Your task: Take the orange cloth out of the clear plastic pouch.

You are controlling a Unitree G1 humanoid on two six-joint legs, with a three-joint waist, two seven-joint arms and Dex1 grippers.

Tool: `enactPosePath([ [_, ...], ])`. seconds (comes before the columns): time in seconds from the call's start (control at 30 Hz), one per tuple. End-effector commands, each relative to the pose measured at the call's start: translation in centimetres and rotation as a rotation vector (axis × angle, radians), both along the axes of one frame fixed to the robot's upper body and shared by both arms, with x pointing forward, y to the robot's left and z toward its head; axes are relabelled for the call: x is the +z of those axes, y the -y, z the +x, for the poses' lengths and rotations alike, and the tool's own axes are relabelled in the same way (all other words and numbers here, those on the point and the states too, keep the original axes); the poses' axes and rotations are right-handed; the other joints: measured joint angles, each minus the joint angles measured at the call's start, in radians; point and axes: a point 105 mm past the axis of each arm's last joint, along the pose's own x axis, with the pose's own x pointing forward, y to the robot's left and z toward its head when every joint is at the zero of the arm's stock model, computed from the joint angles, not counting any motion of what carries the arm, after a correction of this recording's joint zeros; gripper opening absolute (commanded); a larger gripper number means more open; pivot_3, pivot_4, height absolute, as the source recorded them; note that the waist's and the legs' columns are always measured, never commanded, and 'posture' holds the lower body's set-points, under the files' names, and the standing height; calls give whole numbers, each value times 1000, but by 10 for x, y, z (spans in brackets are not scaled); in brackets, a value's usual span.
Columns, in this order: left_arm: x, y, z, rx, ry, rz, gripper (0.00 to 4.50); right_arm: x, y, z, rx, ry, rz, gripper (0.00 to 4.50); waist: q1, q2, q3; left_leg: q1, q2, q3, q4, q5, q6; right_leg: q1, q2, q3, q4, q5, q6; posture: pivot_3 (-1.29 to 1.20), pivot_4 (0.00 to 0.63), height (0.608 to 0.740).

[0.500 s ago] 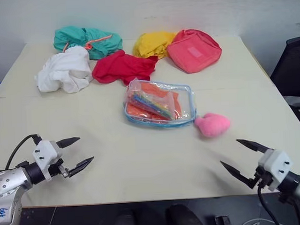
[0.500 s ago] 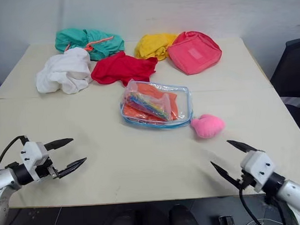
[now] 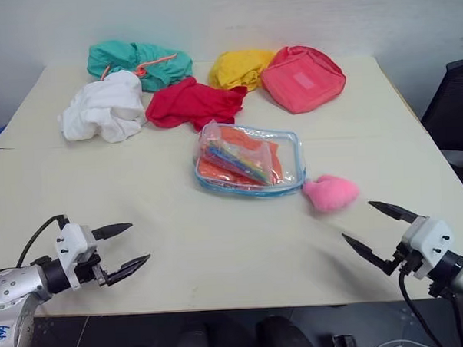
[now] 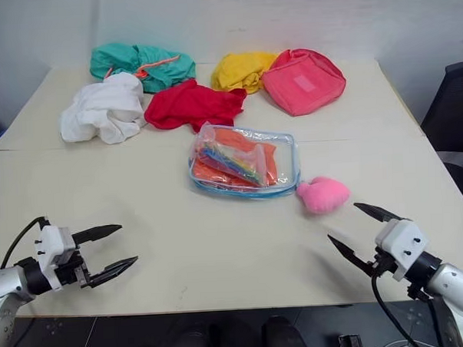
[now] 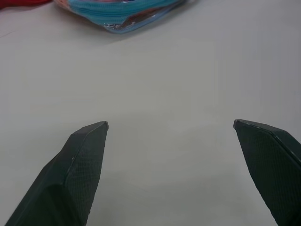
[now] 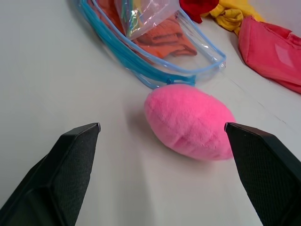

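pouch (image 3: 249,160) ×1: mid-table, orange cloth (image 3: 255,154) inside, stick bag (image 3: 230,152) on top | loose cloths ×4 + pink pouch (image 3: 303,78) behind | pink plush (image 3: 331,192) ×1 beside | left gripper (image 3: 131,245) wide, empty | right gripper (image 3: 370,229) wide, empty

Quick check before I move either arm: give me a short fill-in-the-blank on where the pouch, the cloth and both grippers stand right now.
1. The orange cloth lies ____ the clear plastic pouch.
2. Both the left gripper and the right gripper are ____ and hold nothing.
3. The fuzzy toy beside the pouch is ____ in colour.
4. On top of the pouch rests a small clear bag of coloured ____.

Missing words: inside; open; pink; sticks
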Motion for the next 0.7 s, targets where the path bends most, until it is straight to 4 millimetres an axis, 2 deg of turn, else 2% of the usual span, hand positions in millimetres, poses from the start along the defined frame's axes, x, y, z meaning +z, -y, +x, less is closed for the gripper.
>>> enactPosePath([
  [0.03,11,0,0,0,48,-4,4500,6,-2,1,14,17,8,4447,0,0,0,0,0,0,0,0,0,0,0,0,0,0,0,0,150,740],
  [0.33,17,11,4,-7,57,-75,4500,12,-12,12,34,41,18,4447,-1,0,0,0,0,0,1,0,0,0,0,0,5,0,0,0,150,740],
  [0.4,19,14,3,-12,39,-105,4500,23,-19,22,19,59,66,4447,-1,0,0,0,0,0,2,0,0,0,0,0,6,0,0,0,150,740],
  [0.5,25,22,2,-37,-39,-201,4500,40,-37,51,-27,9,82,4447,-11,0,0,0,1,0,4,0,0,-1,0,0,8,0,0,0,150,740],
  [0.57,27,28,5,-58,-40,-215,4500,54,-63,73,19,-43,99,4447,-22,1,1,0,1,0,5,0,0,-1,0,0,10,0,0,0,150,740],
  [0.7,35,38,15,-76,1,-233,4500,68,-103,102,97,-118,78,4447,-26,1,1,-1,1,-2,7,0,0,-5,0,-2,12,0,-1,0,150,740],
])
